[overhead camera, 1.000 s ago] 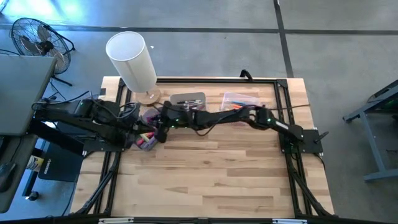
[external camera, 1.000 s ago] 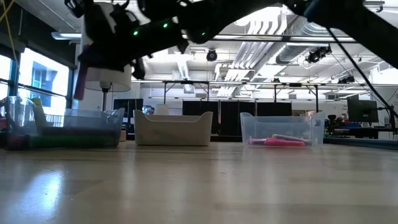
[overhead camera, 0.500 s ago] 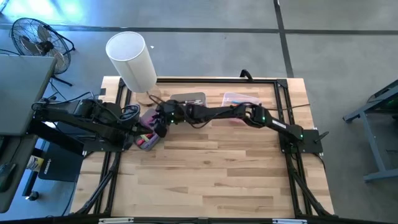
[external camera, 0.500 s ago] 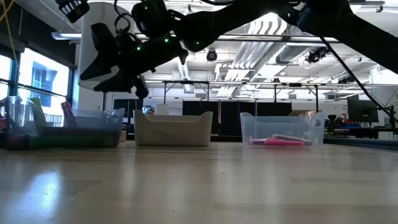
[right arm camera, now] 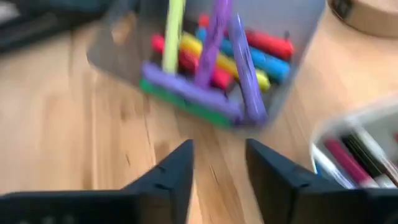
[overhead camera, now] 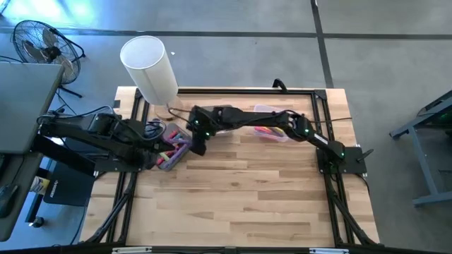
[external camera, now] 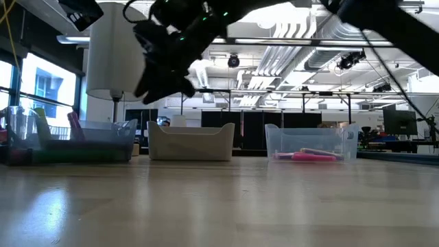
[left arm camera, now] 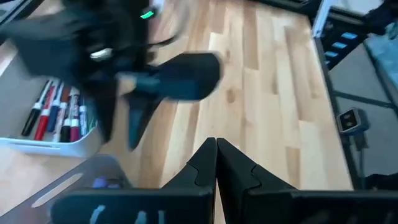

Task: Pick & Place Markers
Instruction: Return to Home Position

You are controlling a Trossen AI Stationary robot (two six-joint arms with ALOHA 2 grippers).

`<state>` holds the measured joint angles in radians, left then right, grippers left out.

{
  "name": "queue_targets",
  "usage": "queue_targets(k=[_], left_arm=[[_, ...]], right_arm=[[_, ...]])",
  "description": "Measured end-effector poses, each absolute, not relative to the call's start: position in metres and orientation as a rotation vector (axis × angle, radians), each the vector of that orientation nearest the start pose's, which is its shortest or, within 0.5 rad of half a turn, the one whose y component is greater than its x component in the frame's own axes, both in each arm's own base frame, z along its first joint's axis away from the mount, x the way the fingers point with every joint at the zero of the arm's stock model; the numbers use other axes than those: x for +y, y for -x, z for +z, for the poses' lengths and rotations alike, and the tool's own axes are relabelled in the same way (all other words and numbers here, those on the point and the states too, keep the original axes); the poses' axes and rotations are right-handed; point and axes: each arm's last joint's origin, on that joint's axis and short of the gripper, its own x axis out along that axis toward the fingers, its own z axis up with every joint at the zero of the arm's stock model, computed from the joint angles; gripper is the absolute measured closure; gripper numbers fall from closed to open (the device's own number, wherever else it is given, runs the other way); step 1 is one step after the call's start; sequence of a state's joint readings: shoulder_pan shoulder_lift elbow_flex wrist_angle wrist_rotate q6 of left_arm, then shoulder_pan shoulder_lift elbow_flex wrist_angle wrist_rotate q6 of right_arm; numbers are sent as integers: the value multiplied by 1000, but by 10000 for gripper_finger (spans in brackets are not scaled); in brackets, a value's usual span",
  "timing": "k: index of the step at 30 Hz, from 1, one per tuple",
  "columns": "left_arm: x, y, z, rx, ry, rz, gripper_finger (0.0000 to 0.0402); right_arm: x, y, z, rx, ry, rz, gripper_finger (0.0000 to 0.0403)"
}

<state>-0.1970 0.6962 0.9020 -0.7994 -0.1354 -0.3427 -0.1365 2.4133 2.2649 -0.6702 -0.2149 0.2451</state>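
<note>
Right hand (right arm camera: 219,149), fingers (right arm camera: 171,177) apart, near markers (right arm camera: 208,56) (wrist view)

White lamp (overhead camera: 150,68) on wooden table (overhead camera: 240,197) (fan (overhead camera: 35,41) on floor).

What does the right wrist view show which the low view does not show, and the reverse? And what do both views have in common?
Only the right wrist view: the separate purple, yellow, red and blue markers heaped inside the smoky grey plastic bin. Only the low view: the clear plastic bin holding pink markers, and the white cylindrical lampshade. Both: that grey bin, the pale plastic bin beside it, and the open right claw near them. The left claw waits shut on the left.
</note>
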Motion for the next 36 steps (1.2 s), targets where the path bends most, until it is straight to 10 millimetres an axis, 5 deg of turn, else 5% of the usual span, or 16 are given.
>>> queue_targets(k=[8, 14, 19, 24, 29, 36], left_arm=[[-21, -138, 318, 656, 218, 135, 401], [-23, -157, 304, 680, 169, 203, 401], [-27, -171, 262, 600, 120, 124, 401], [-24, -159, 227, 528, 129, 120, 401], [-19, -136, 214, 418, 129, 117, 402], [-13, -105, 201, 248, 110, 92, 401]], right_arm=[[-35, -459, 241, 812, -262, -40, 393], [-11, -375, 238, 649, -339, -63, 381], [7, -307, 237, 502, -310, -109, 400], [16, -258, 233, 380, -279, -178, 391], [17, -231, 228, 305, -350, -245, 401], [16, -225, 229, 285, -375, -255, 402]])
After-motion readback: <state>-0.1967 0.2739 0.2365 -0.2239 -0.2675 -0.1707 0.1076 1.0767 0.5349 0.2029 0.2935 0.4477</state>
